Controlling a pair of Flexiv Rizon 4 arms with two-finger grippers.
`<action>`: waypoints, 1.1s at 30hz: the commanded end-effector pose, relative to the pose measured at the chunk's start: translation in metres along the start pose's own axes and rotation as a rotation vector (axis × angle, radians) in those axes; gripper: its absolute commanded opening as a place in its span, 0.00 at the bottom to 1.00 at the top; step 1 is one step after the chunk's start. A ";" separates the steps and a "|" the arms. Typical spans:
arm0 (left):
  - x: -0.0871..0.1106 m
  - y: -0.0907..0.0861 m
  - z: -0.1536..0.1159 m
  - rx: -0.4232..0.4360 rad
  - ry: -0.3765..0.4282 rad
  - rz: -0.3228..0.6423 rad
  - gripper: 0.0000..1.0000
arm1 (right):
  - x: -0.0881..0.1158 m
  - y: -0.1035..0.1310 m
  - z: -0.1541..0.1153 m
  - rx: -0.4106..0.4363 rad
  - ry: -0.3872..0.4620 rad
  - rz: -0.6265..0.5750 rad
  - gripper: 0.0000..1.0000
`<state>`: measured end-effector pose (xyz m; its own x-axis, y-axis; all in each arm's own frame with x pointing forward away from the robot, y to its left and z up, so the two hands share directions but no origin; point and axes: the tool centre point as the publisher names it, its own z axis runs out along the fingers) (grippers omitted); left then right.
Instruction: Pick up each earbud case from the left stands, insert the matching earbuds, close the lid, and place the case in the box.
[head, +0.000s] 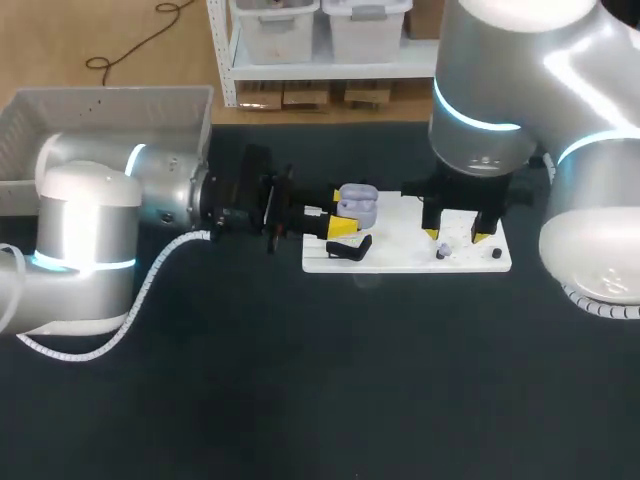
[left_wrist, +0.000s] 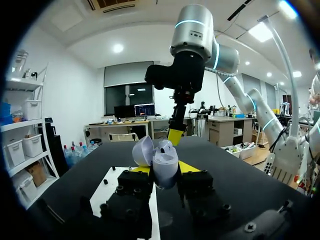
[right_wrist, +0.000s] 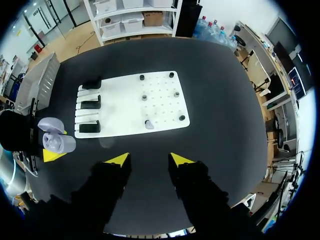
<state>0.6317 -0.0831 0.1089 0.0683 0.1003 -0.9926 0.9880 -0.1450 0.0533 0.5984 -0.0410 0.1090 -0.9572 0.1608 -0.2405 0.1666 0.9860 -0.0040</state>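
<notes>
left hand (left_wrist: 165, 170) around open lilac earbud case (left_wrist: 164, 159)

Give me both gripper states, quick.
Left gripper: shut on the open-lidded lavender plastic earbud case.
Right gripper: open, empty.

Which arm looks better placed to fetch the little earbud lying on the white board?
Right. Its open right gripper hangs over the white board, close to the earbud, and holds nothing. The left gripper is busy, shut on the open earbud case.
</notes>
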 end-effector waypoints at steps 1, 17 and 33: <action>0.001 0.004 -0.003 0.010 0.004 0.007 0.00 | 0.000 -0.001 0.004 -0.017 -0.007 0.006 0.49; 0.004 -0.001 -0.009 -0.101 -0.005 0.060 0.00 | -0.008 0.002 0.010 -0.054 -0.005 0.044 0.48; 0.005 -0.001 -0.010 -0.145 -0.012 0.065 0.00 | -0.011 -0.003 0.039 -0.089 0.000 0.098 0.49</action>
<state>0.6352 -0.0724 0.1054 0.1294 0.0835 -0.9881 0.9916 -0.0183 0.1283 0.6155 -0.0466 0.0812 -0.9415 0.2516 -0.2240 0.2345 0.9669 0.1002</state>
